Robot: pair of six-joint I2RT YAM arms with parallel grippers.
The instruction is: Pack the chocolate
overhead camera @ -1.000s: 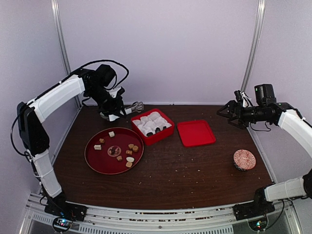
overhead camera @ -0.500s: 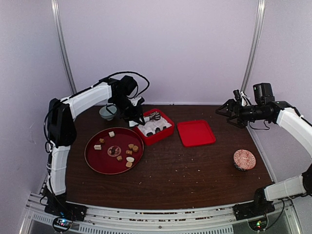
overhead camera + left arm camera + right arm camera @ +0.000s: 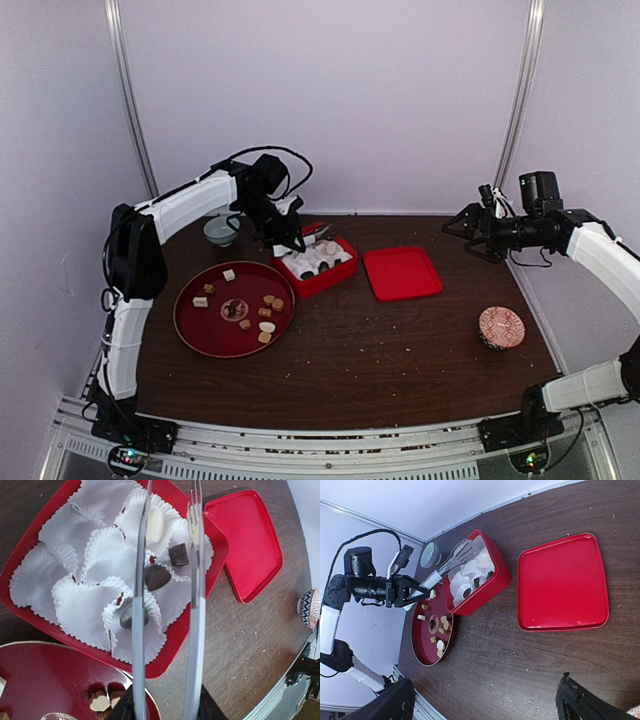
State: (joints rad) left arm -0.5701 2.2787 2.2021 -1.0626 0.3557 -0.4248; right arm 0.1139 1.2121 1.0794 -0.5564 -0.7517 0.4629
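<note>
Several chocolate pieces (image 3: pixel 266 312) are lying on the round red plate (image 3: pixel 200 325) at left, with a small bowl (image 3: pixel 220 231) sitting behind it. I am watching the left gripper (image 3: pixel 283 238) clamping the metal tongs (image 3: pixel 196 610) by their handle, tips spread and hanging empty over the red box (image 3: pixel 315 283). Four more pieces are resting in its white paper cups (image 3: pixel 80 605): one cream, three dark. Red lid (image 3: pixel 402 272) is lying just beside the box. Right gripper (image 3: pixel 470 232) is hovering further right, fingers wide apart, holding nothing. Patterned bowl (image 3: pixel 501 327) is sitting near the right edge.
</note>
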